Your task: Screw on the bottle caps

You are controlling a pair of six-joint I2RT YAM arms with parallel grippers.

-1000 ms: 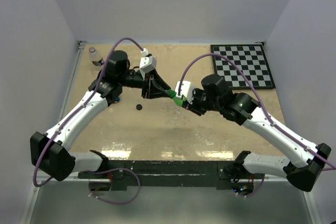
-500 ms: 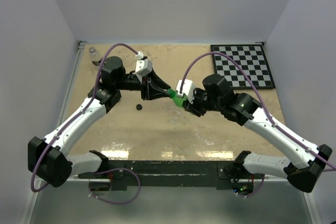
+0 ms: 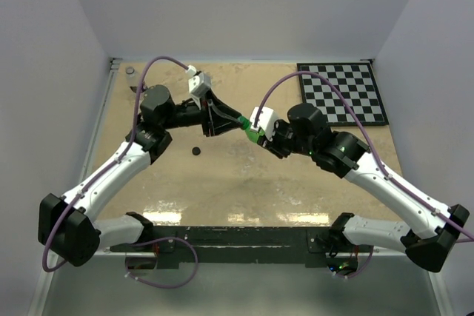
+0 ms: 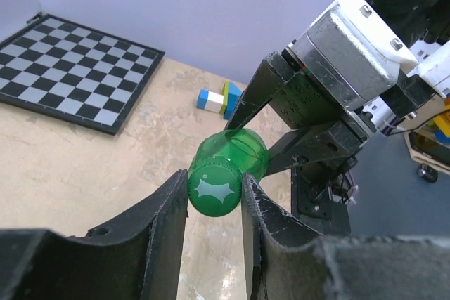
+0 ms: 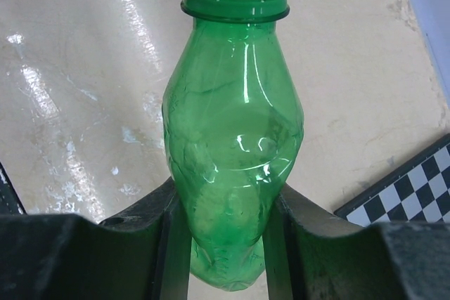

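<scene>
Above the counter, the right jaws clamp the lower body of the green bottle while the left jaws pinch the green cap at its neck. The thin, light plastic looks easily dented (it creases at the grip), so a low, moderate hold seems wise. The black cap lies on the counter; the clear bottle stands far left.
</scene>
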